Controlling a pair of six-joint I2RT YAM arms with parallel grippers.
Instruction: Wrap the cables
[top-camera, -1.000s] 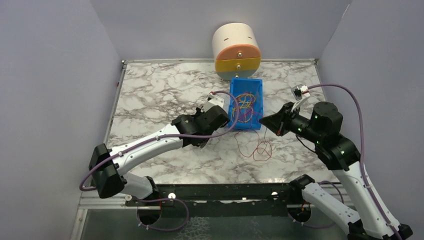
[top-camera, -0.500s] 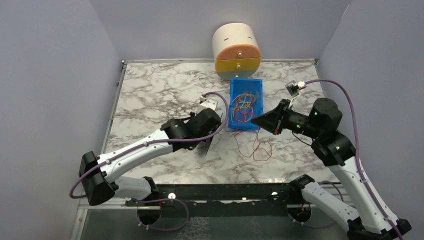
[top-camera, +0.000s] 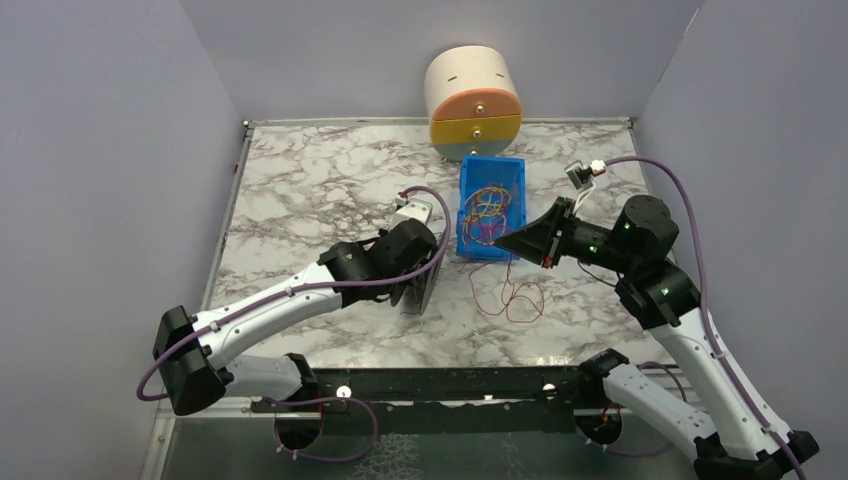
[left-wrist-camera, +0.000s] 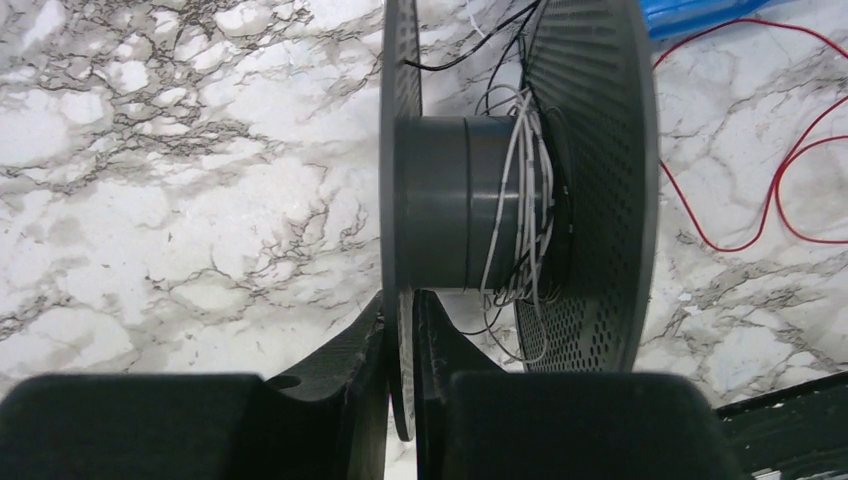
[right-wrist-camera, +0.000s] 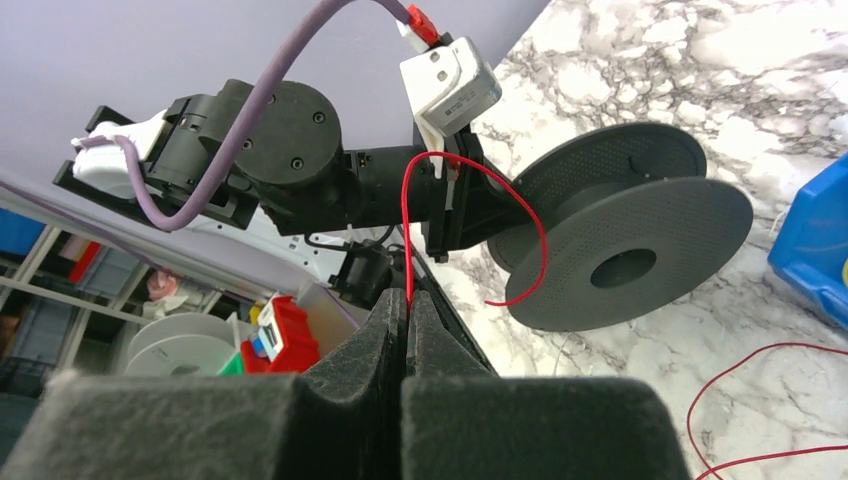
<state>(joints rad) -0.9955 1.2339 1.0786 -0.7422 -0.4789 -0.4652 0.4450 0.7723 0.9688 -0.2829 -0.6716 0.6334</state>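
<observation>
Red cable (top-camera: 512, 300): mostly slack loops on the table (top-camera: 300, 190) between the two arms, just on the near side of the blue bin (top-camera: 492, 160). One strand pinched in the right claw (right-wrist-camera: 407, 297), shut tight on it, with a short free tail arcing out toward the black spool (right-wrist-camera: 690, 230).

Spool on edge, to the left of the right claw, axle roughly level and aimed about at that claw; flange face and centre hole plain in the right wrist view. Held by the left claw (left-wrist-camera: 402, 345), fingers (left-wrist-camera: 350, 350) close against either side of the near flange.

Nearer the loose loops, by a little: the right claw.

Too thin to trace from above: the strand between loops and claw. On the hub, only white and black strands visible, no red; part of it hidden behind the far flange.
</observation>
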